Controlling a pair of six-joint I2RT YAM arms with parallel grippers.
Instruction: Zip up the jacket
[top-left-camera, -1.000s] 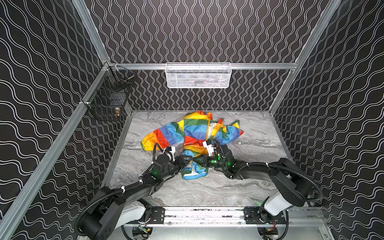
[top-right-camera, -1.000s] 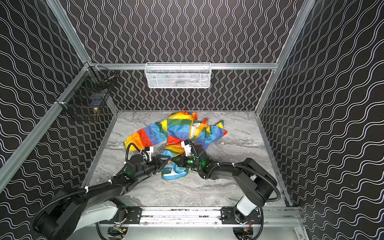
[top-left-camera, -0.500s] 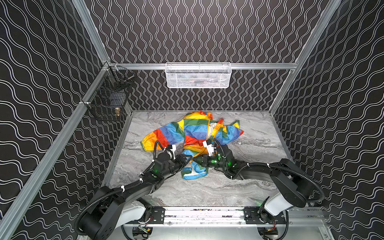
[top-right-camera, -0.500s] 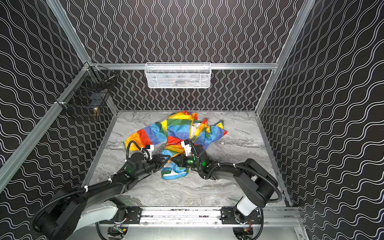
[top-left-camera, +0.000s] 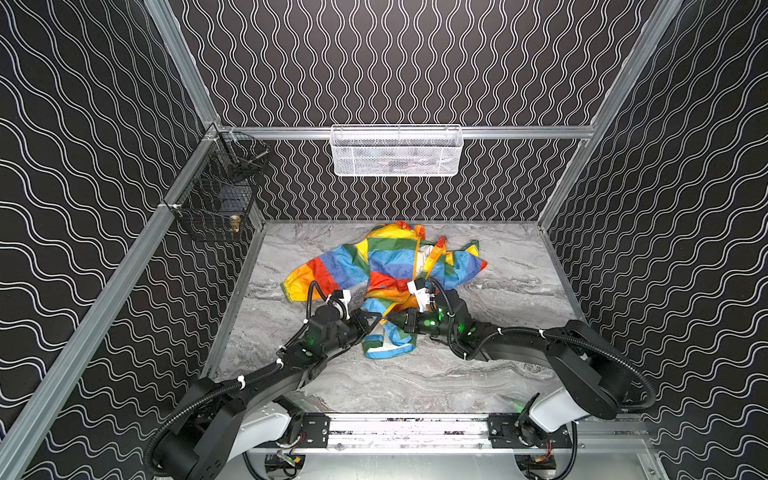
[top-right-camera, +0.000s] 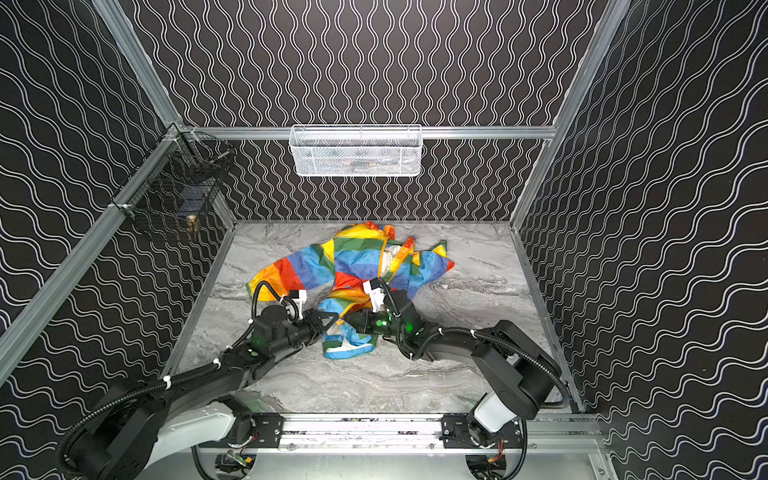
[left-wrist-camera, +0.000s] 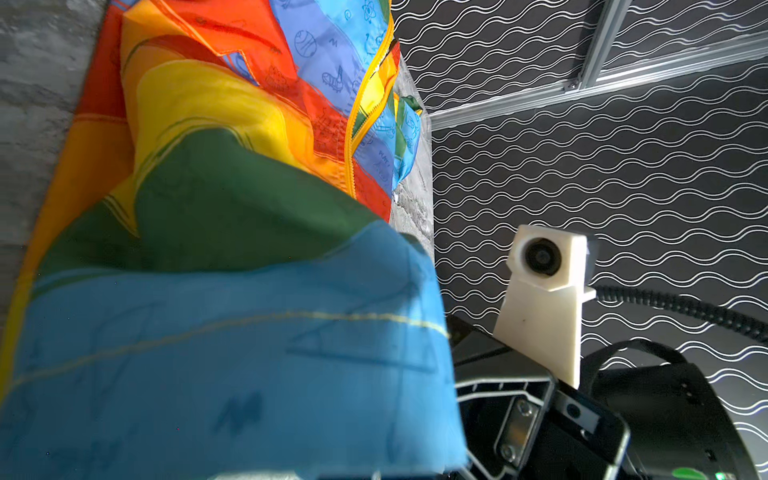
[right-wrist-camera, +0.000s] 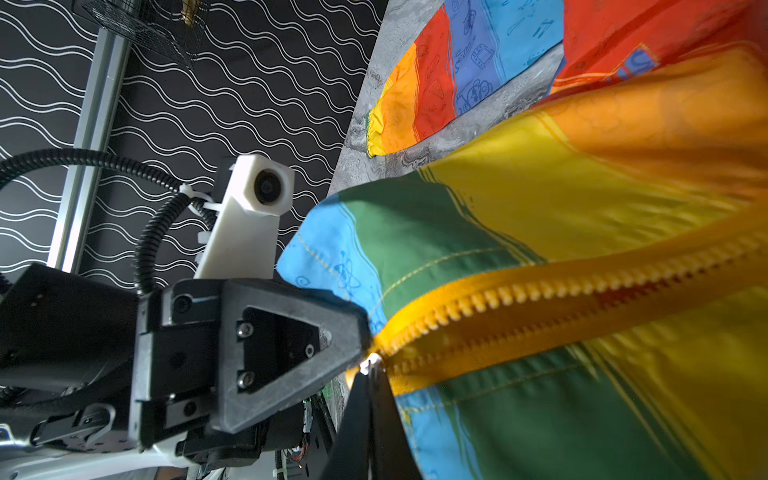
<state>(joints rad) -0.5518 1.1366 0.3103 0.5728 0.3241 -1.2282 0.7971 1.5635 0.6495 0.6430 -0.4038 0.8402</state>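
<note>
Evidently little is done: the jacket (top-left-camera: 386, 270) lies crumpled mid-table (top-left-camera: 415, 374), its zipper (top-left-camera: 414, 255) gaping toward the frame's top. The left end effector (top-left-camera: 376, 322) and right end effector (top-left-camera: 387, 320) are both clenched on its hem.

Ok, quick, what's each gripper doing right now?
Left gripper: closed, pinching the jacket at the bottom end of its zipper.
Right gripper: closed on that same zipper end.

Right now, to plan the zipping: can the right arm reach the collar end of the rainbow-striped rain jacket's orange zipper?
Probably yes: the orange zipper lies bare on the rainbow jacket, nothing crosses it, and the bent right arm has stretch left; its tool grips the hem end.
</note>
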